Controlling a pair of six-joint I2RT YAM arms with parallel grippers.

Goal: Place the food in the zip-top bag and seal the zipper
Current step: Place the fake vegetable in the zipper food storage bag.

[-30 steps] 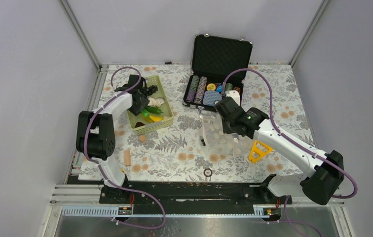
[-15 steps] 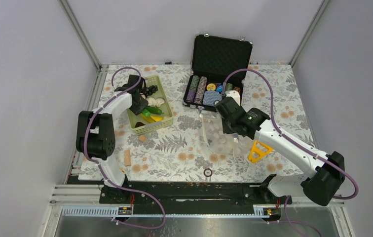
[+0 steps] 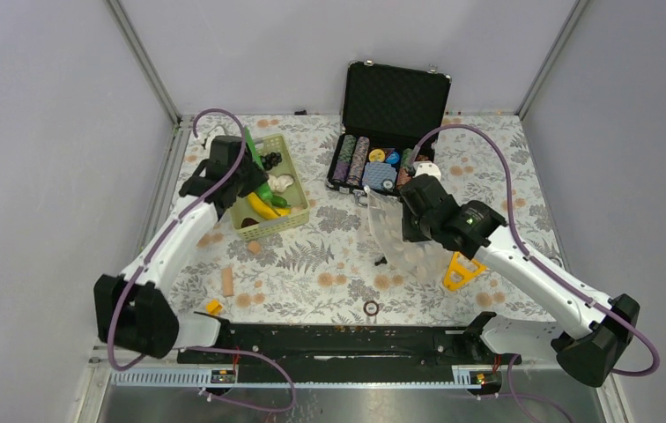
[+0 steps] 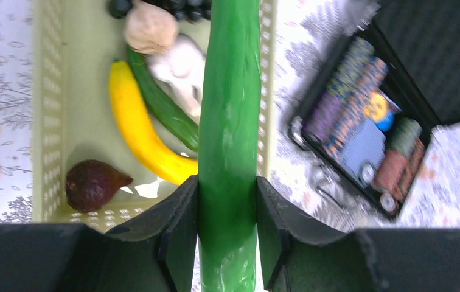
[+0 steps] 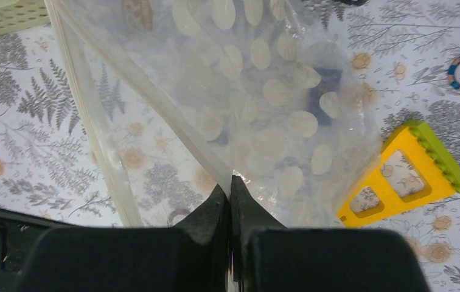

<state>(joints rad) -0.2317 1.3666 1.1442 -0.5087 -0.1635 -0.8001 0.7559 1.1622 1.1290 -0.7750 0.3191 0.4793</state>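
Observation:
My left gripper is shut on a long bright green cucumber and holds it above the lime-green basket; in the top view the cucumber sticks up over the basket. In the basket lie a yellow banana, a dark green cucumber, a white garlic bulb, a tan bulb, dark grapes and a dark red piece. My right gripper is shut on an edge of the dotted clear bag, holding it up off the table. The pale zipper strip hangs at its left.
An open black case of poker chips stands behind the bag. A yellow triangular tool lies right of the bag. On the table lie an orange piece, a wooden block, a small yellow piece and a ring.
My left gripper has risen out of the basket with the green cucumber in it, and the arm has swung out. My right gripper has carried the bag a little right and towards me.

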